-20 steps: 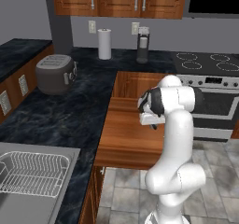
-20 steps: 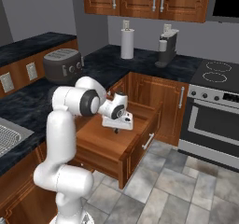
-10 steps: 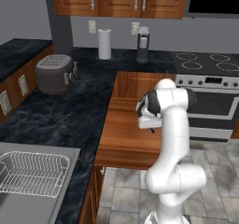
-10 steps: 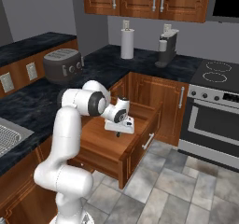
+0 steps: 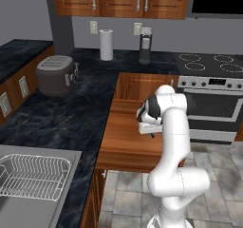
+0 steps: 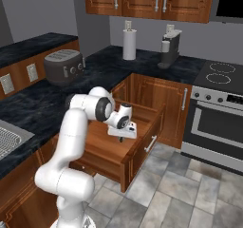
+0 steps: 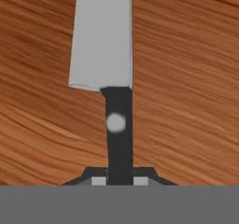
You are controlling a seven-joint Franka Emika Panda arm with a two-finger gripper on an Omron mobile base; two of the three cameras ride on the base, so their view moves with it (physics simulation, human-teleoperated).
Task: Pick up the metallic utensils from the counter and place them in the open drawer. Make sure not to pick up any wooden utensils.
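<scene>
My gripper point(image 7: 119, 181) is shut on a metallic utensil, a knife point(image 7: 101, 36) with a flat grey blade and a slim dark handle. The blade points away from the hand, close over the wooden bottom of the open drawer point(image 7: 186, 78). From the base views, the gripper point(image 5: 151, 134) point(image 6: 122, 137) hangs low inside the open drawer point(image 5: 121, 146) point(image 6: 99, 146), which juts out from under the dark marbled counter point(image 5: 71, 113) point(image 6: 38, 103). The wooden utensils are out of view.
A grey toaster-like appliance point(image 5: 57, 74) stands on the counter to the left. A paper towel roll point(image 5: 106, 44) and a coffee machine point(image 5: 145, 45) stand at the back wall. The stove point(image 5: 213, 94) is to the right, and a sink with a wire rack point(image 5: 28, 175) at front left.
The hand, still holding the knife, has sunk a little lower into the drawer. The grip has not changed.
</scene>
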